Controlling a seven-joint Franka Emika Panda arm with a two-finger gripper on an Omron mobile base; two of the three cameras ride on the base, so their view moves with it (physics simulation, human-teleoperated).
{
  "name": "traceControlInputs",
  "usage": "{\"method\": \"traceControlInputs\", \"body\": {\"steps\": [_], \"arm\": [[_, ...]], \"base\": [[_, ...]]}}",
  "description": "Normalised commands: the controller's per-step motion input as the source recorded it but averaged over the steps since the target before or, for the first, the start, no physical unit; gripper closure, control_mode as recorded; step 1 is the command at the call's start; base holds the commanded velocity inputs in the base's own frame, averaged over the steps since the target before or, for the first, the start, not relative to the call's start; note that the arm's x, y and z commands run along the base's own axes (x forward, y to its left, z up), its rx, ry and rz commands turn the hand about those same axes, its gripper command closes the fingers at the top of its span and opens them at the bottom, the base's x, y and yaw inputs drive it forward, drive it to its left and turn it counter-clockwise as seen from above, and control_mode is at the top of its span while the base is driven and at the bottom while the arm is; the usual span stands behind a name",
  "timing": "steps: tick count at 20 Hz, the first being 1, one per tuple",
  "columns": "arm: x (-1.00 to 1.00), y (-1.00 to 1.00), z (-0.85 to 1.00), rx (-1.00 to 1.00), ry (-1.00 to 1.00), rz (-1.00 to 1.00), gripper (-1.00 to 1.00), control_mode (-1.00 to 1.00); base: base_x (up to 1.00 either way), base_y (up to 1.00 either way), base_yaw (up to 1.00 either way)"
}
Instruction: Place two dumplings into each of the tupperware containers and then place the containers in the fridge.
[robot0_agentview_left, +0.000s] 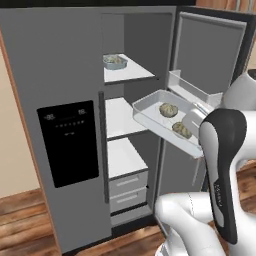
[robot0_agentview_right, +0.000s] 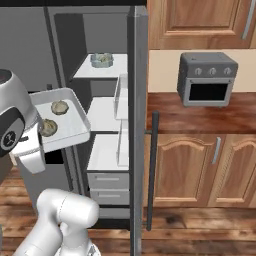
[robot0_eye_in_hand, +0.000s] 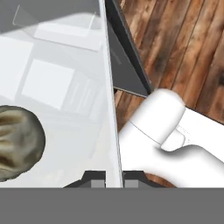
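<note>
Midway up the open fridge (robot0_agentview_left: 60, 75), the white-grey rectangular tray (robot0_agentview_left: 150, 107) hangs in the air in front of the shelves, carried by the robot's gripper (robot0_eye_in_hand: 113, 179). Seen from the hand camera, the two dark finger tips stand on either side of the tray's thin rim, clamped shut on it. Two dumplings (robot0_agentview_left: 168, 109) lie inside the tray, one nearer the fridge and the other (robot0_agentview_left: 181, 130) closer to the arm; from the right base camera they show as pale lumps (robot0_agentview_right: 59, 107) on the tray's floor (robot0_agentview_right: 75, 125). The tray tilts slightly, its far corner level with the middle shelf (robot0_agentview_left: 120, 117).

On the top shelf (robot0_agentview_left: 132, 72) rests the light blue octagonal container (robot0_agentview_left: 115, 62), holding what look like dumplings, though at this size their number is hard to tell. The fridge door (robot0_agentview_right: 137, 100) stands swung wide, its clear bins (robot0_agentview_left: 192, 90) facing the arm, and the black dispenser panel (robot0_agentview_left: 69, 142) shows on the closed left door. Two white drawers (robot0_agentview_left: 127, 192) sit at the bottom of the compartment. To the right, a small steel oven (robot0_agentview_right: 207, 77) stands on a dark wooden counter (robot0_agentview_right: 200, 117) above brown cabinets (robot0_agentview_right: 200, 170).
</note>
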Motion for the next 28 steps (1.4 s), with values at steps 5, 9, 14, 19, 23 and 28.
{"method": "traceControlInputs", "body": {"steps": [5, 9, 14, 19, 23, 28], "arm": [[0.0, 0.0, 0.0, 0.0, 0.0, 0.0, 1.0, 1.0], [0.0, 0.0, 0.0, 0.0, 0.0, 0.0, 1.0, 1.0], [0.0, 0.0, 0.0, 0.0, 0.0, 0.0, 1.0, 1.0], [0.0, 0.0, 0.0, 0.0, 0.0, 0.0, 1.0, 1.0], [0.0, 0.0, 0.0, 0.0, 0.0, 0.0, 1.0, 1.0], [0.0, 0.0, 0.0, 0.0, 0.0, 0.0, 1.0, 1.0]], "base": [[0.57, 0.0, 0.08], [0.76, 0.0, 0.06], [0.77, -0.04, 0.14], [0.35, -0.34, 0.31], [0.04, -0.14, 0.28], [-0.01, 0.44, 0.03]]}}
